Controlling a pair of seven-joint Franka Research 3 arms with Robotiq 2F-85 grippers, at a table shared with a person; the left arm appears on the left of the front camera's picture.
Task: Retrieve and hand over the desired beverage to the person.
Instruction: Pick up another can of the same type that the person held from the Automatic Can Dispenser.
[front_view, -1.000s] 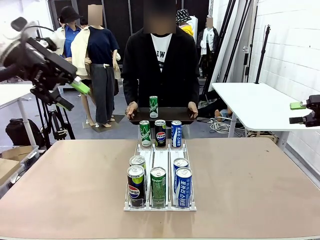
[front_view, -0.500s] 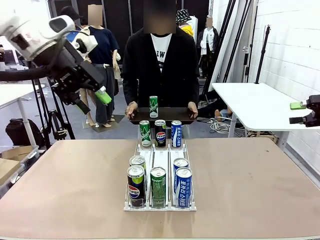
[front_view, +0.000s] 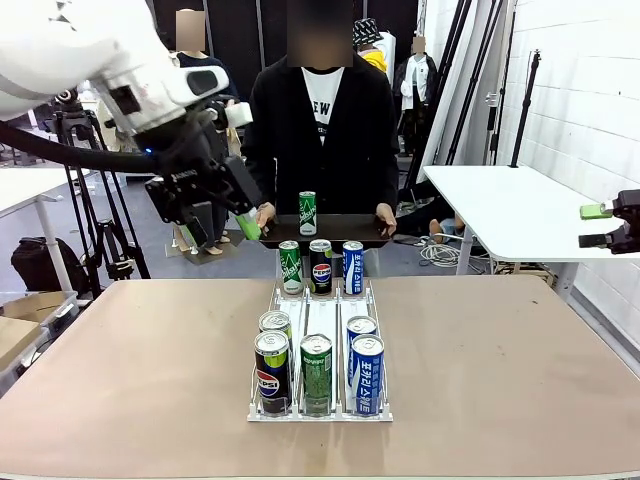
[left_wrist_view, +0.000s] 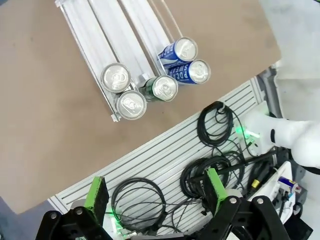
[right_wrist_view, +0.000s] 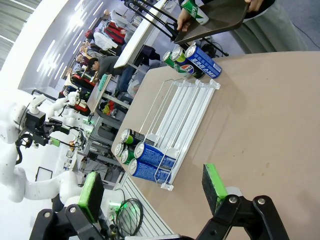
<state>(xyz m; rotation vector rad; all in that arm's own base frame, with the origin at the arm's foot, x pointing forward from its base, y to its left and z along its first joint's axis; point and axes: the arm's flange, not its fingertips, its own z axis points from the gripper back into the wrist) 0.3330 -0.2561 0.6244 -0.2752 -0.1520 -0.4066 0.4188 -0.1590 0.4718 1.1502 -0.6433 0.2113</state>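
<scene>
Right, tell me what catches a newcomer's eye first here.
The big white left arm's end effector hangs open above the table, left of the rack. Mid-table, that white rack holds rows of drink cans, and behind it the person holds a dark tray bearing one green can.

Cans (front_view: 317, 370) stand in a rack (front_view: 322, 308) on the table (front_view: 140, 370).
</scene>
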